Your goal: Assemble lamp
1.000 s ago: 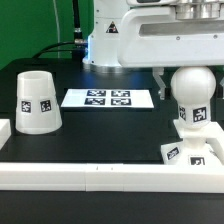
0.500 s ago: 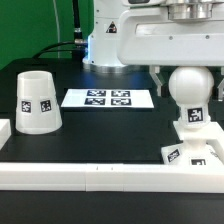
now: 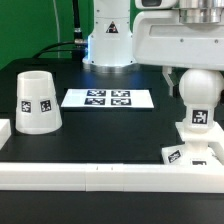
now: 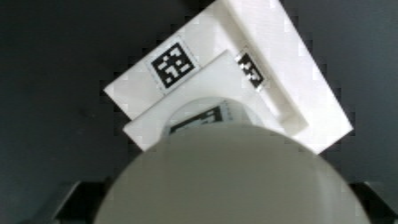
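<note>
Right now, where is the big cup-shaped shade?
The shade stands at the exterior view's left, just left of the marker board, far from the bulb.

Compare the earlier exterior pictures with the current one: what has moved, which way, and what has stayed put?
The gripper and the arm above it shifted toward the exterior view's right. The bulb between its jaws went a little the same way. Whether the jaws clamp it cannot be told. The base under the bulb, the shade and the marker board kept their places.
</note>
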Robot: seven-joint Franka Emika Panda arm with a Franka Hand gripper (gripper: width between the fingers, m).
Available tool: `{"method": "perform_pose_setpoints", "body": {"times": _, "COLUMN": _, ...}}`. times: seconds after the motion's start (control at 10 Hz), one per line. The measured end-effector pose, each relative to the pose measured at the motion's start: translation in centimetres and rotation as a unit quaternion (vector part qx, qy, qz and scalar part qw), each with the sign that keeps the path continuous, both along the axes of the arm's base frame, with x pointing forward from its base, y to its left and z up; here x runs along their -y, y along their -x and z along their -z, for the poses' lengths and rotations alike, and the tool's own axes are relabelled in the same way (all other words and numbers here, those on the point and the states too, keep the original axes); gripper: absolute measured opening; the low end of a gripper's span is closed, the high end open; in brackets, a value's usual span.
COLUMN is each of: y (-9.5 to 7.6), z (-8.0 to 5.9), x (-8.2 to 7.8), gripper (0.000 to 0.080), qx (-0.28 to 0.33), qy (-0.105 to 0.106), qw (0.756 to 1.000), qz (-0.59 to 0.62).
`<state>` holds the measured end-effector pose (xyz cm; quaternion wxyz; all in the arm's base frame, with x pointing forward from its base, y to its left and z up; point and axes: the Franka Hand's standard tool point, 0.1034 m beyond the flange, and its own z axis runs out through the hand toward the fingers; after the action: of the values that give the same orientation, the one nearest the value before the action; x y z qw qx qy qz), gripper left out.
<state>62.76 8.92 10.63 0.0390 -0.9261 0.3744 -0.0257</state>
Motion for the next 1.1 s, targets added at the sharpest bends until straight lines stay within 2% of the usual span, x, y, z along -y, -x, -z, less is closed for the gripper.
{"method": "perform_pose_setpoints", "body": {"times": 0.1, "y": 0.0, "z": 0.0, "x": -0.1, "gripper": 0.0576, "qx": 0.000, "qy": -0.001, "qw": 1.000, "qz": -0.002}}
{"method": "perform_pose_setpoints", "body": {"times": 0.2, "y": 0.0, "z": 0.0, "x": -0.1, "gripper": 0.0670, "qx": 0.002, "qy": 0.001, "qw": 1.000, "qz": -0.029}}
{"method": "perform_pose_setpoints", "body": {"times": 0.5, "y": -0.3, "z": -1.0, "x": -0.1, "gripper": 0.0698, "qx": 0.014, "qy": 0.009, "qw": 0.990, "qz": -0.139}}
{"method": "perform_pose_setpoints", "body": {"times": 0.6, "y": -0.4, "z": -1.3, "x": -0.3, "gripper": 0.0698, "qx": 0.021, "qy": 0.015, "qw": 0.979, "qz": -0.200}}
{"method": "perform_pose_setpoints", "body": {"times": 0.8, "y": -0.4, "z": -1.6, "x": -0.3, "gripper": 0.0699, "qx": 0.030, "qy": 0.028, "qw": 0.943, "qz": -0.331}}
{"method": "perform_pose_setpoints", "body": {"times": 1.1, "y": -0.4, "z": -1.9, "x": -0.6, "gripper": 0.0699, "qx": 0.037, "qy": 0.038, "qw": 0.901, "qz": -0.431}}
